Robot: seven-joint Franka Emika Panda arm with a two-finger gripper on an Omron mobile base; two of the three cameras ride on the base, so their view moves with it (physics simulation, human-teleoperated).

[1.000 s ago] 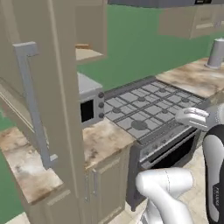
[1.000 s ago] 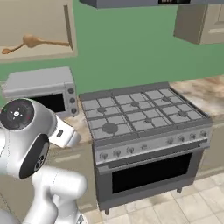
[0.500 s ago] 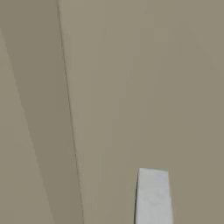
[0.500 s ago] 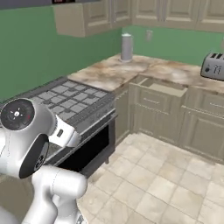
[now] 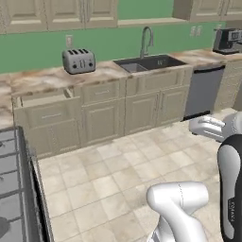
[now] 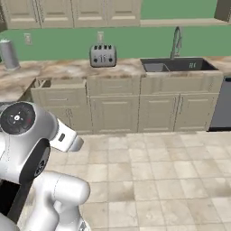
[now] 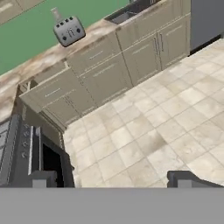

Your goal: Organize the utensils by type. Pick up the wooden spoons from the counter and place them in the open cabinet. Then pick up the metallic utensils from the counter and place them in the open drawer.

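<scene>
The counter (image 5: 56, 78) (image 6: 126, 67) (image 7: 83, 43) runs along the green back wall. The drawer (image 5: 42, 97) (image 6: 58, 83) (image 7: 48, 72) stands pulled open at its left end, a little way from the stove. My gripper (image 7: 113, 178) hangs open over the tiled floor, well short of the counter, with nothing between its fingertips (image 7: 43, 177). The wooden spoons, the metallic utensils and the cabinet are out of view.
A silver toaster (image 5: 78, 60) (image 6: 103, 55) (image 7: 68, 30) sits on the counter, right of the drawer. Further right are a sink (image 5: 146, 62) (image 6: 173, 66) and a grey dishwasher (image 5: 203, 92). The stove (image 5: 9, 189) (image 7: 39, 157) is at the left. A wide tiled floor (image 5: 118, 170) lies between.
The whole picture has swung: the base has turned away from the stove, microwave and open cabinet toward the counter with toaster, sink and open drawer. The gripper stays open.
</scene>
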